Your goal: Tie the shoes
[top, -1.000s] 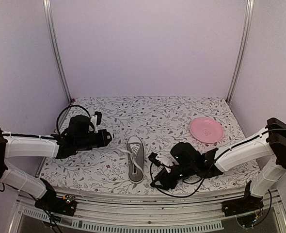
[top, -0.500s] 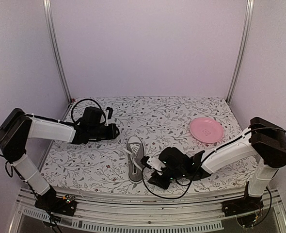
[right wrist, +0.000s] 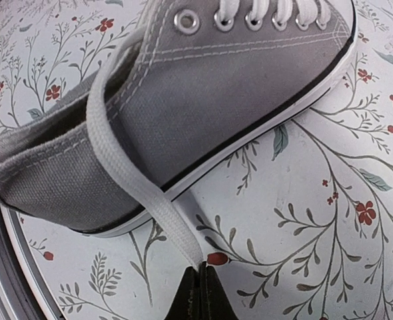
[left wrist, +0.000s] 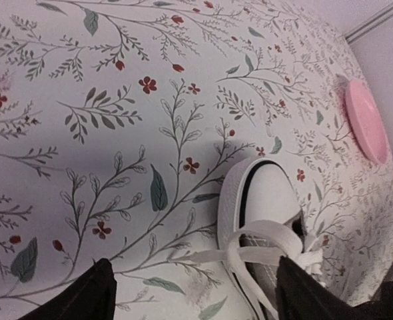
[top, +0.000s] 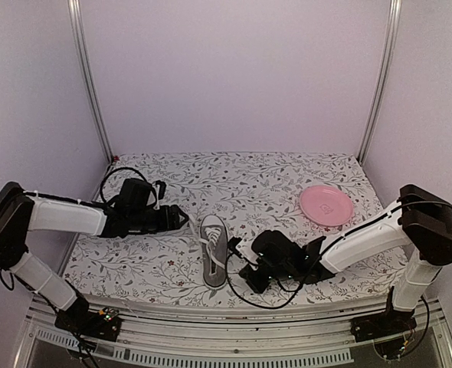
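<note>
The grey sneaker (top: 214, 250) lies mid-table with its white toe cap (left wrist: 266, 193) pointing away from the arms. My left gripper (top: 182, 218) hovers just left of the toe, open, its dark fingers (left wrist: 83, 300) spread wide. A loose white lace loop (left wrist: 250, 252) lies between them, untouched. My right gripper (top: 239, 261) sits low at the shoe's right side near the heel. In the right wrist view its jaws (right wrist: 200, 283) are shut on the end of a flat white lace (right wrist: 136, 180) that runs up over the grey canvas side (right wrist: 203, 100).
A pink plate (top: 326, 205) sits at the back right, also seen in the left wrist view (left wrist: 366, 120). A floral cloth (top: 272, 184) covers the table. Black cables trail beside both arms. The table's front edge lies just below the right gripper.
The left arm dipped beside the shoe's toe and its gripper opened. The right gripper shifted slightly at the shoe's side and shut on the lace end.
</note>
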Action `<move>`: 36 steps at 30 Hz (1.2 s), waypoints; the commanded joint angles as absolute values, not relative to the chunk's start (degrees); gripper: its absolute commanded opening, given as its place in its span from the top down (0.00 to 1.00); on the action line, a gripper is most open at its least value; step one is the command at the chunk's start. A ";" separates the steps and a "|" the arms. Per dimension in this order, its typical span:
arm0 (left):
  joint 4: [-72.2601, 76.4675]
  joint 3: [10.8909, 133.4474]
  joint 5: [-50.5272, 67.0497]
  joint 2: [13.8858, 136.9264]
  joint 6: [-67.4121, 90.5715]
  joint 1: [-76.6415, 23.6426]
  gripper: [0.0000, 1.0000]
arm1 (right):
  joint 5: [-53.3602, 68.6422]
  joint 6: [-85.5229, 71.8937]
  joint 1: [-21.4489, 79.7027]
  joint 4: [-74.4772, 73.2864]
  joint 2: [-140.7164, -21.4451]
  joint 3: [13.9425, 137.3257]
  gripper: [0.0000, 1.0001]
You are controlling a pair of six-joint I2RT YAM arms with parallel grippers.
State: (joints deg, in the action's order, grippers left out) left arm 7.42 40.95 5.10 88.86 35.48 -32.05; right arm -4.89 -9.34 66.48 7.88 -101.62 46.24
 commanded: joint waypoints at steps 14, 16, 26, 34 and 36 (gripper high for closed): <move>16.91 26.87 29.33 74.10 48.69 -31.46 0.86 | -5.29 -14.46 66.78 8.79 -97.45 47.00 0.98; 21.83 23.75 32.00 72.48 51.37 -31.39 0.84 | -5.45 -14.71 66.78 8.79 -97.06 46.94 0.98; 11.25 30.40 24.82 64.77 48.65 -28.98 0.54 | -6.88 -16.97 66.78 8.44 -95.09 45.91 0.98; 19.55 25.90 16.67 68.40 61.95 -41.65 0.41 | -7.44 -18.34 66.78 8.52 -93.09 45.32 0.98; 25.24 24.13 13.72 70.25 65.98 -44.78 0.37 | -7.47 -18.54 66.79 8.62 -92.99 45.28 0.98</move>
State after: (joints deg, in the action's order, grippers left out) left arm 17.45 27.49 20.62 67.44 57.12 -39.68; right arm -6.17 -17.23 66.48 8.14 -94.50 46.04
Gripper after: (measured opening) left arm 0.599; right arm 0.023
